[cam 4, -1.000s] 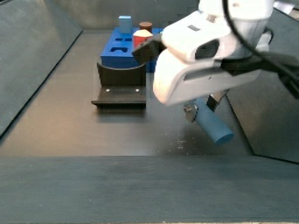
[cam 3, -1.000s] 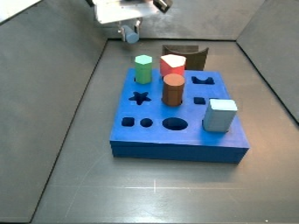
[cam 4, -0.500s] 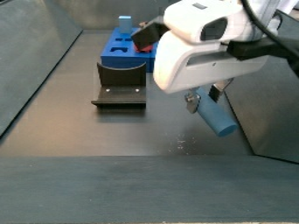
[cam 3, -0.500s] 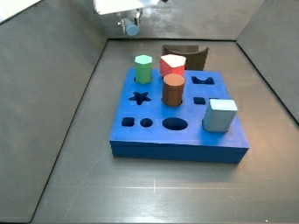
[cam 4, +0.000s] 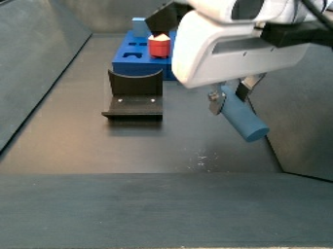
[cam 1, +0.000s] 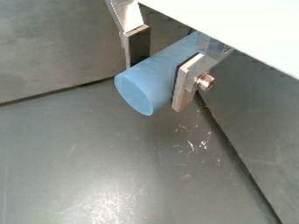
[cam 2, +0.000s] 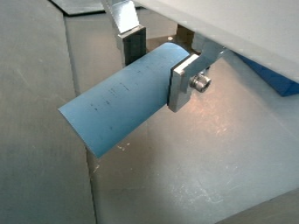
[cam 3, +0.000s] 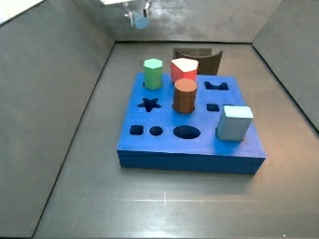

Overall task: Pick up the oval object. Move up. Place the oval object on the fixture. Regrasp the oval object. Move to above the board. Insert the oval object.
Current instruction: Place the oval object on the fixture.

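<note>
My gripper [cam 1: 160,66] is shut on the oval object [cam 1: 146,83], a pale blue peg that lies crosswise between the silver fingers in both wrist views, as the gripper [cam 2: 158,68] and the oval object [cam 2: 117,109] show. In a side view the gripper [cam 4: 228,97] hangs well above the floor with the oval object [cam 4: 243,122] slanting down from it. The dark fixture [cam 4: 134,103] stands on the floor off to one side, with the blue board [cam 4: 134,60] behind it. Seen from the far side, the gripper [cam 3: 140,17] is at the frame's top, beyond the fixture [cam 3: 200,58] and the board [cam 3: 206,145].
On the board stand a green peg [cam 3: 152,73], a red-and-white peg [cam 3: 185,67], an orange-brown cylinder [cam 3: 185,93] and a pale blue square block [cam 3: 234,121]. Grey walls enclose the floor on both sides.
The gripper has risen with the oval object still in its fingers; it now sits higher in both side views.
</note>
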Controlling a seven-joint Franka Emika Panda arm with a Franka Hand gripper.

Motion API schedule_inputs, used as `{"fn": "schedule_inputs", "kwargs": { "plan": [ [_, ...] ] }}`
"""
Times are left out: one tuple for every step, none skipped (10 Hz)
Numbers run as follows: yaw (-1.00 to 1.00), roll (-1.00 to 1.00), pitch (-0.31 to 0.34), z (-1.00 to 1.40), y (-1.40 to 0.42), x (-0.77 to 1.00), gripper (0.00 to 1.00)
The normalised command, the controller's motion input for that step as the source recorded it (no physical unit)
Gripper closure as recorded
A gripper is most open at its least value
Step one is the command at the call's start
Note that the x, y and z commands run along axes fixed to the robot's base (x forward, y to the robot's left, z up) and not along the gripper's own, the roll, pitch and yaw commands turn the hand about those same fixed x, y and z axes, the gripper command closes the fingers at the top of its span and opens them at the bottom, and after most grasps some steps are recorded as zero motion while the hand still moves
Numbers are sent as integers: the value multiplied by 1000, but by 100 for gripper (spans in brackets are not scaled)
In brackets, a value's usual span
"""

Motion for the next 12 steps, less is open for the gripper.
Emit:
{"fn": "schedule_inputs", "kwargs": {
  "plan": [
    [15, 112, 137, 1000, -8, -29, 100],
    [22, 116, 139, 1000, -11, -30, 100],
    [30, 119, 136, 1000, -13, -33, 100],
    [33, 122, 137, 1000, -15, -35, 100],
    [33, 118, 129, 996, -17, -36, 100],
    [32, 118, 125, 940, -14, -34, 100],
    [30, 110, 116, 824, -9, -30, 100],
    [28, 107, 115, 728, -5, -29, 100],
    [28, 101, 114, 593, -3, -23, 100],
    [30, 104, 118, 523, 0, -20, 100],
    [34, 105, 126, 386, -3, -12, 100],
    [34, 100, 129, 244, 1, -9, 100]
  ]
}}
